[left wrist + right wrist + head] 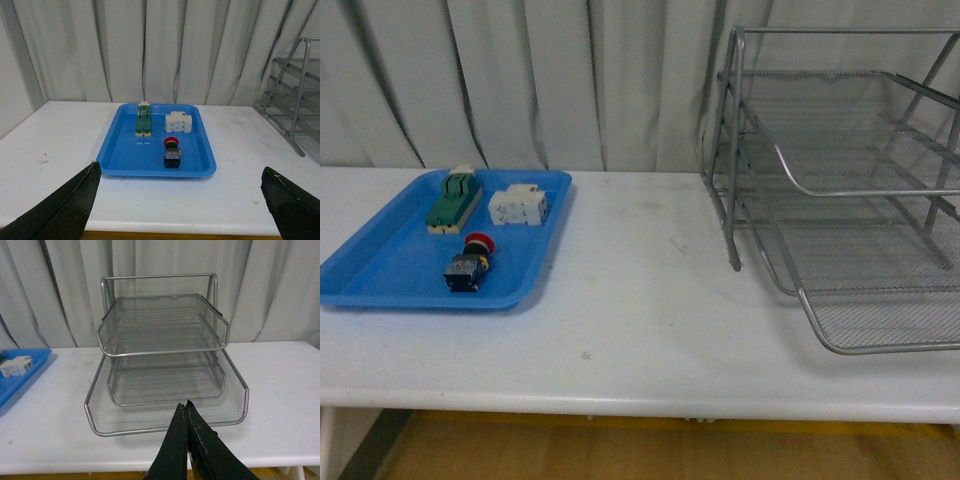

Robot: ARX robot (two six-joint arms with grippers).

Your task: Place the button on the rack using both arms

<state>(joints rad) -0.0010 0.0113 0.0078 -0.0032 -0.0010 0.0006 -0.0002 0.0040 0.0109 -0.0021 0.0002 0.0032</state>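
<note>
The button [470, 264], red cap on a dark body, lies in the blue tray [380, 270] at the table's left; it also shows in the left wrist view [172, 152]. The silver wire rack [840, 190] stands at the right and fills the right wrist view [165, 365]. My left gripper [182, 172] is open and empty, fingers [65, 210] wide apart, held back at the table's front edge, facing the tray. My right gripper [185, 407] is shut and empty, in front of the rack's lowest tier. Neither arm shows in the front view.
A green-and-cream switch block [453, 200] and a white terminal block [517, 206] lie at the back of the blue tray. The white table [640, 300] has bare surface between tray and rack. Grey curtains hang behind.
</note>
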